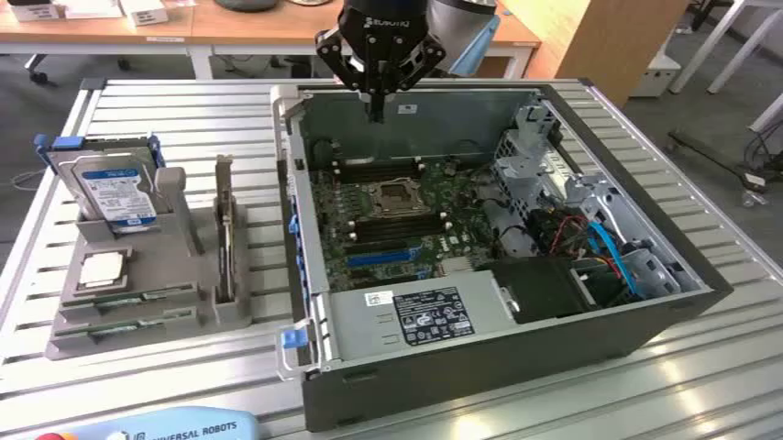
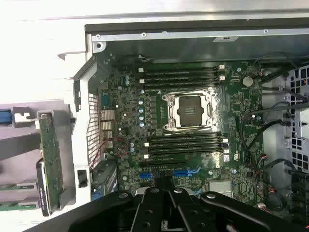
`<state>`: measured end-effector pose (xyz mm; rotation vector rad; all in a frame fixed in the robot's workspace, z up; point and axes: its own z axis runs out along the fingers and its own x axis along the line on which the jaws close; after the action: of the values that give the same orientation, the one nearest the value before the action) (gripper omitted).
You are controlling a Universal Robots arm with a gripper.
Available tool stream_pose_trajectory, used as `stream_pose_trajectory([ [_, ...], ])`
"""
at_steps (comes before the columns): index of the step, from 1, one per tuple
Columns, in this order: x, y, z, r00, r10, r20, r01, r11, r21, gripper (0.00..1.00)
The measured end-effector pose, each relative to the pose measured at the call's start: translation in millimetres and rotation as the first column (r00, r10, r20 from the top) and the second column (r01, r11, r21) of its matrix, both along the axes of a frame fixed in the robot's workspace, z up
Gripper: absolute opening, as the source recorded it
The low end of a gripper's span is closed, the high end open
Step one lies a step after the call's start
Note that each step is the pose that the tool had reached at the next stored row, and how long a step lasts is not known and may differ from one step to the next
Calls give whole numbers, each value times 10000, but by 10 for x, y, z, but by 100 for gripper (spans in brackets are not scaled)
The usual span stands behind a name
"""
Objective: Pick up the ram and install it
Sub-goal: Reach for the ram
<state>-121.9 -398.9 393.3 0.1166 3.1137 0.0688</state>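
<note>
Two narrow green ram sticks (image 1: pixel 123 299) lie in the front slots of a grey holder (image 1: pixel 183 312) at the exterior view's left; their ends show as ram (image 2: pixel 17 186) in the wrist view. My gripper (image 1: pixel 376 112) hangs over the far end of the open computer case (image 1: pixel 490 367), well away from the holder. Its fingers (image 2: pixel 166 191) are shut together with nothing between them. Below it lies the motherboard (image 2: pixel 130 121) with black memory slots (image 2: pixel 186 144) on both sides of the processor socket (image 2: pixel 189 110).
The holder also carries a hard drive (image 1: pixel 113 188), a square silver chip (image 1: pixel 102 268) and an upright green card (image 1: pixel 224 229). Drive cages and cables (image 1: pixel 588 238) crowd the case's right side. A slatted metal table (image 1: pixel 171 110) lies underneath.
</note>
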Motion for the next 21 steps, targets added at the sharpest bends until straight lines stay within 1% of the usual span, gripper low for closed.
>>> stream_pose_trajectory([
  [11,-4,0,0,10000,0,0,0,10000,0,10],
  [21,-111,0,-2,10000,1,0,-1,10000,0,10],
])
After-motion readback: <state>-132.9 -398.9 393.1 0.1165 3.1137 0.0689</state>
